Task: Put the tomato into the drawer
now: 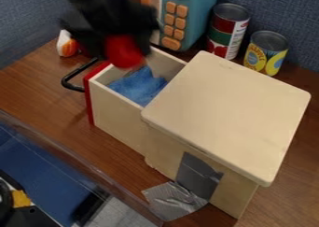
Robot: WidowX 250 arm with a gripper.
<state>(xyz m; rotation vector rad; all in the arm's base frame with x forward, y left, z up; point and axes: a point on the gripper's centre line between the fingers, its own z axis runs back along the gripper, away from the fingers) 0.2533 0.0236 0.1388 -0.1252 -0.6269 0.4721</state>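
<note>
Tomato (pixel 124 53) sits grasped in the claw (pixel 120 44), held over the handle end of the open wooden drawer (pixel 118 114), where a blue cloth (pixel 140 87) lies.

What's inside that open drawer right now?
A crumpled blue cloth lies in the drawer. Whatever is under the cloth is covered, and the wooden cabinet hides the drawer's back. The red tomato appears above it, not inside.

lab, robot arm (pixel 93 2) over wooden tabletop (pixel 37 88), blue partition (pixel 31 16), toy microwave (pixel 198 16), food cans (pixel 266 52), taped drawer box (pixel 230 114)
</note>
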